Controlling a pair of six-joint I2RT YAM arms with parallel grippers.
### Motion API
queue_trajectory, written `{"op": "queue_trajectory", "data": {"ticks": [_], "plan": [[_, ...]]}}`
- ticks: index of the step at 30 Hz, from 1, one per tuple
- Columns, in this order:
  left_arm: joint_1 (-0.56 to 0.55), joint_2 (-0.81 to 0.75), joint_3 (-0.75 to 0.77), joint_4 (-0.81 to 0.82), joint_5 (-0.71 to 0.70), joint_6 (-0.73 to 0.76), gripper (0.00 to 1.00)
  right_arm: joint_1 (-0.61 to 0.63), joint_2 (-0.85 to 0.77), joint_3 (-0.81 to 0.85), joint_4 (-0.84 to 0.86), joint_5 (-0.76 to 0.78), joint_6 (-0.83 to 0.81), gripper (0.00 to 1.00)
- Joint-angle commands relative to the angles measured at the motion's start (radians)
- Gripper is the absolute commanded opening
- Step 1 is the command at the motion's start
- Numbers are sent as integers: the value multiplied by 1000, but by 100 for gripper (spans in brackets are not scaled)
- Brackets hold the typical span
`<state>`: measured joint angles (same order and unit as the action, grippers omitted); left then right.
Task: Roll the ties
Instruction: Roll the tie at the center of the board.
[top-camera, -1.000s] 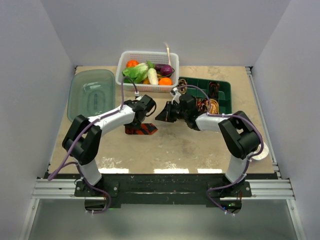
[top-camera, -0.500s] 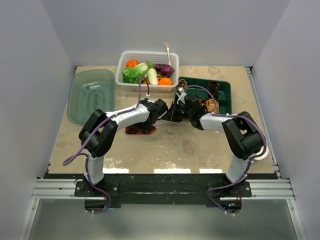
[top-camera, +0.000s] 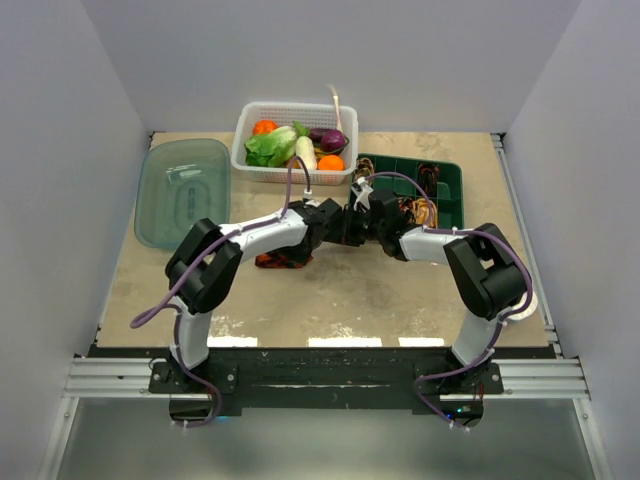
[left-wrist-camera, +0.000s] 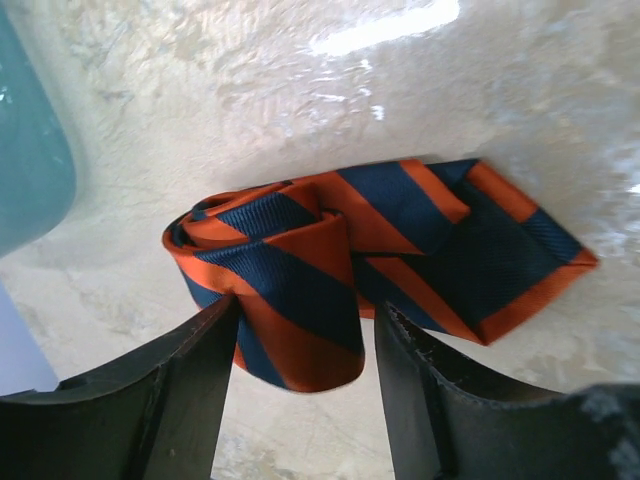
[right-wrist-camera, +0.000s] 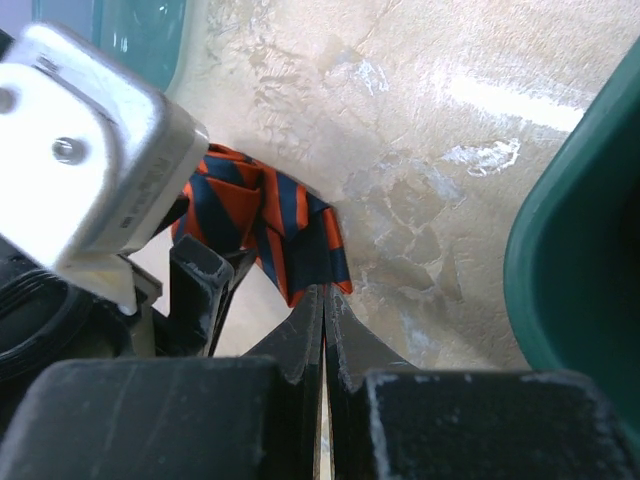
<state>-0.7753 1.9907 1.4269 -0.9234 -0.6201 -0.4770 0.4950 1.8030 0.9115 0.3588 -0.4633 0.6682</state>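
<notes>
An orange-and-navy diagonally striped fabric necktie (left-wrist-camera: 300, 290) lies partly coiled on the beige marbled tabletop (left-wrist-camera: 300, 110), its free end flat to the right in the left wrist view. The left jaws stand apart astride the coil (one side seems to brush it, the other shows a sliver of gap). The right jaws are pressed together at the tie's edge; whether they touch it is unclear. From above, the left arm and gripper hide much of the tie, leaving only an orange scrap visible.

Closed right tool (right-wrist-camera: 324, 302) beside striped tie (right-wrist-camera: 285, 225)
</notes>
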Motion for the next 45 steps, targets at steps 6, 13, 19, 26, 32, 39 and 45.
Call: {"op": "queue_trajectory", "data": {"ticks": [6, 13, 19, 26, 32, 39, 45], "plan": [[4, -223, -14, 181, 131, 15, 69, -1, -8, 43, -9, -40, -61, 0], [80, -392, -127, 250, 189, 2, 76, 78, 6, 177, -127, -15, -134, 0], [257, -550, -318, 397, 407, -8, 84, 172, 65, 309, -211, 21, -186, 0], [433, -629, -476, 555, 652, -21, 87, 234, 173, 401, -231, 48, -197, 0], [491, -629, -551, 630, 764, -17, 87, 238, 240, 432, -242, 92, -208, 0], [504, -601, -614, 712, 810, -9, 87, 234, 239, 415, -277, 138, -239, 0], [507, -552, -632, 798, 830, -14, 87, 215, 225, 389, -287, 155, -243, 0]]}}
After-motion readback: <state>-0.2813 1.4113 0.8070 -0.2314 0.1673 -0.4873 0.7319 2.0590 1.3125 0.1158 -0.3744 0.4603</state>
